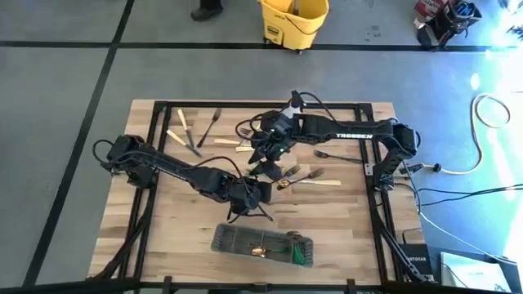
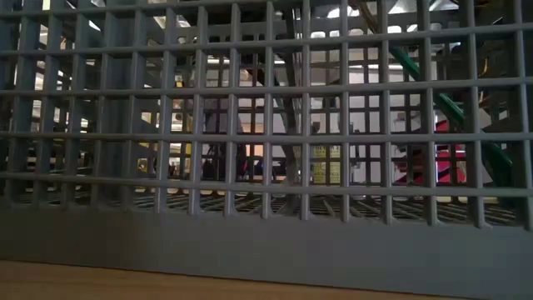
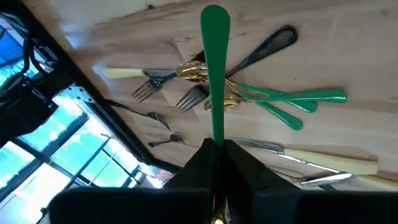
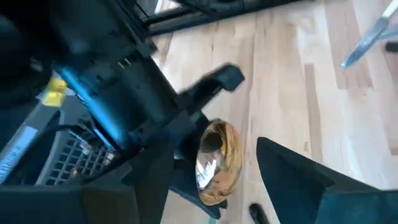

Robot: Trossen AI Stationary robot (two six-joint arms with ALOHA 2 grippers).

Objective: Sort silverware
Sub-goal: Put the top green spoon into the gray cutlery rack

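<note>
My left gripper (image 3: 217, 152) is shut on a green-handled spoon (image 3: 214, 68), above a heap of silverware at the table's middle (image 1: 263, 189). The spoon's gold bowl (image 4: 214, 162) shows in the right wrist view. Below lie other green-handled pieces (image 3: 292, 99), a cream-handled knife (image 3: 134, 74) and dark-handled forks, all flat on the wood. My right gripper (image 1: 265, 157) hangs just beyond, open. In its wrist view the fingers (image 4: 292, 180) stand wide to either side of the bowl. The grey mesh caddy (image 1: 261, 245) lies near the front edge. My left gripper pinches the spoon between its two fingers where the green handle narrows (image 3: 215, 138). The fingers lie along the spoon. The handle sticks straight out ahead of them, and the gold bowl (image 4: 214, 162) shows behind them. The spoon looks lifted clear of the pieces below.
More forks and knives lie scattered at the table's far left (image 1: 192, 135) and to the right of the grippers (image 1: 315, 175). The caddy holds a green piece (image 1: 304, 253) and a gold one (image 1: 257, 249). Its mesh wall (image 2: 266, 125) fills the low view. A yellow bucket (image 1: 292, 20) stands beyond the table.
</note>
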